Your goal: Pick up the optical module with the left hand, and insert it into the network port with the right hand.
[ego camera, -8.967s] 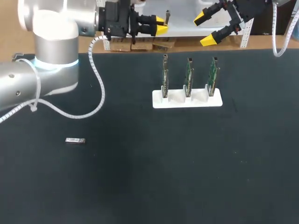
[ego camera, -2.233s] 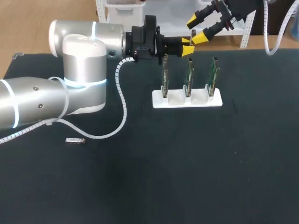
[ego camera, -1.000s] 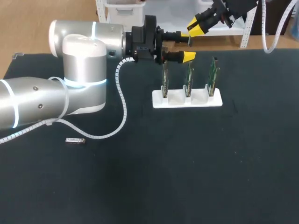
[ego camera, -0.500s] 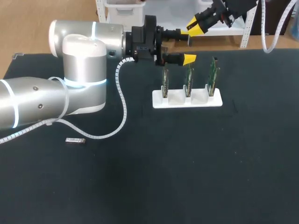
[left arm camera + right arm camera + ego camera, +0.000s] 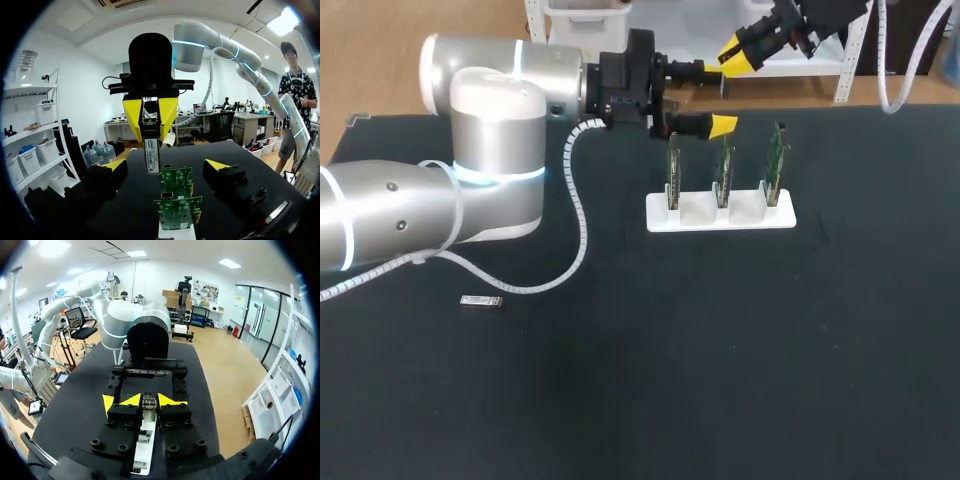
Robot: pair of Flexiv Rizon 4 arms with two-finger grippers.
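Well above the black surface point(image 5: 720, 350), the right gripper point(image 5: 144, 401) pinched the optical module point(image 5: 151, 155) between its yellow tips, and the module hung down from them. The left gripper point(image 5: 718, 100) faced it with fingers spread wide, one on either side of the module and neither touching it. Just under the module, ahead of the left gripper and between its open fingers, three green circuit boards point(image 5: 724, 160) stood upright in a white holder point(image 5: 720, 216). A second module point(image 5: 480, 301) lay flat on the surface, well apart from both grippers and from the holder.
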